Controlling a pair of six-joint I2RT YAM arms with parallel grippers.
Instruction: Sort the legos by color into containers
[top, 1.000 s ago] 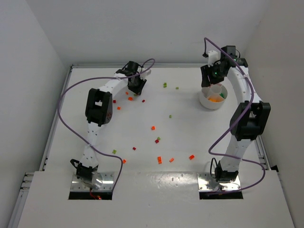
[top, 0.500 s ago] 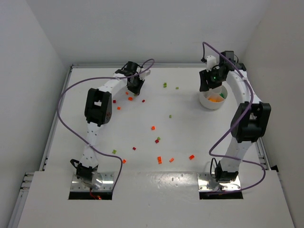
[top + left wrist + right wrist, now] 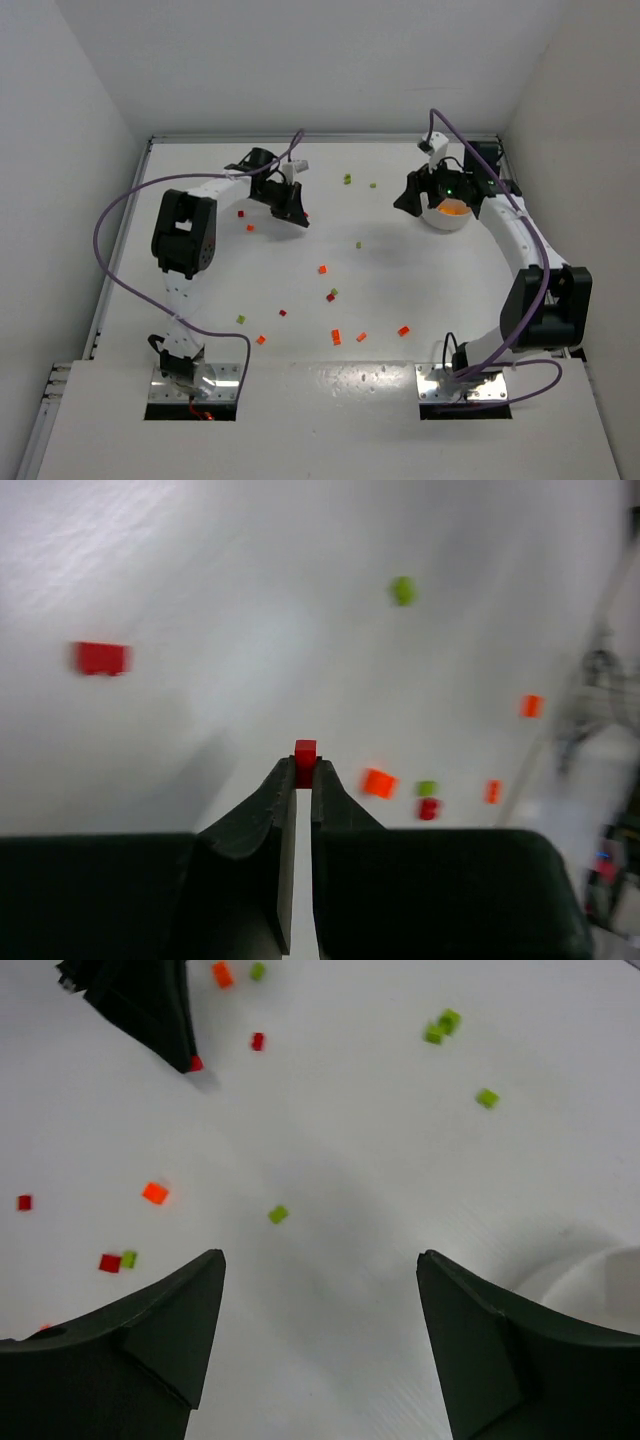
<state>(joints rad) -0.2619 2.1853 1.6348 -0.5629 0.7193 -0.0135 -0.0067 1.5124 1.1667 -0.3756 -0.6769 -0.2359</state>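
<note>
The right tool [image 3: 320, 1265] has slid left off the round white dish [image 3: 445, 224], open and empty. The left tool [image 3: 304, 772] pinches a tiny red plastic brick [image 3: 305, 748], near the middle, above the white counter [image 3: 420, 280]. Next: pass it to the right tool.

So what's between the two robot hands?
Mostly bare table. In the top view, three green legos lie just beyond the line from the left hand to the right hand, and one green lego lies just nearer.
</note>
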